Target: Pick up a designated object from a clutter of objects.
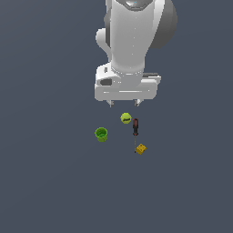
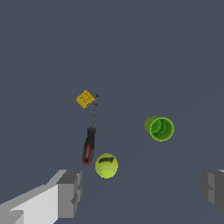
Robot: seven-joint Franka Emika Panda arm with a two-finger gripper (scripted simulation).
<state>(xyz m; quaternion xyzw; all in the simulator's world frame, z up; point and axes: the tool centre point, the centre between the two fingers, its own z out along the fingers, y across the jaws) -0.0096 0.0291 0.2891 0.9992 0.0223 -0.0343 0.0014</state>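
Nearest us in the exterior view we see the yellow block [image 1: 141,149], then the cup [image 1: 101,134] to its left and the screwdriver [image 1: 135,128]. Just past them lies the ball [image 1: 126,118] on the tabletop [image 1: 50,173]. Beyond it our tool [image 1: 123,103] hangs wide open and empty.

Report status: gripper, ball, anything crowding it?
Gripper open, empty, above the clutter. Tennis ball on the surface, ungrasped. Screwdriver handle close beside the ball; green cup stands apart.
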